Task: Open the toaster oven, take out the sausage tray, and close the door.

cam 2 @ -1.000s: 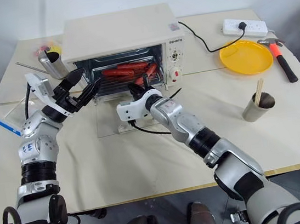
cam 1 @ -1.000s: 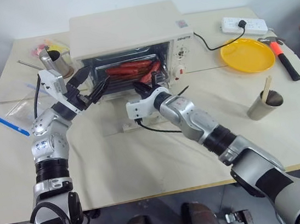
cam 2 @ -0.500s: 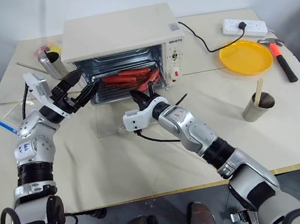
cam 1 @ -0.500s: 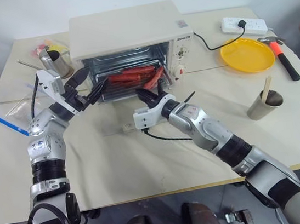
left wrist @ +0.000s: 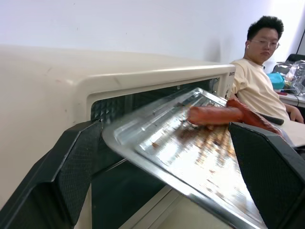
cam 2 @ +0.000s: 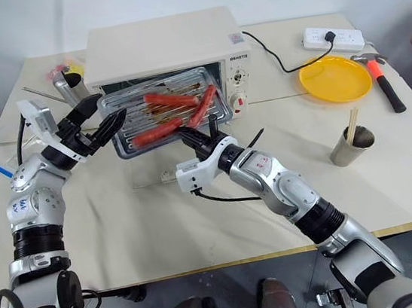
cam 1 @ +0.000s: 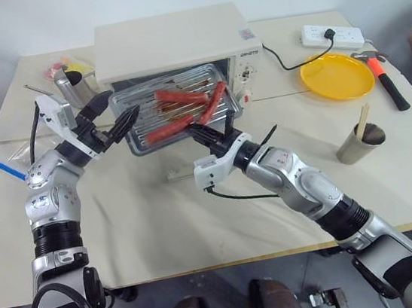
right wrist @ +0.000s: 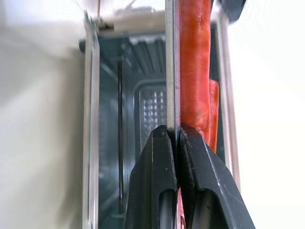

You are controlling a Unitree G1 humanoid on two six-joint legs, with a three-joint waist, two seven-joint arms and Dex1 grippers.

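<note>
Now right hand (cam 1: pixel 211 135) pinching sausage tray (cam 1: pixel 173 109) rim, left hand (cam 1: pixel 107 120) wide, empty.

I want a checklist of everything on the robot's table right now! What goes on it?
Surface: cream table, mostly bare in front.
Job's things: toaster oven, door dropped open; sausage tray partly out and tilted, sausages on it.
Clutter: yellow plate, hammer, cup with sticks, metal cup, clear plastic bag with a blue strip.
Grippers: left gripper open at the tray's end; right gripper shut on the tray's front rim.
Cables: oven cord running to a power strip.
Surroundings: a person seated nearby.
</note>
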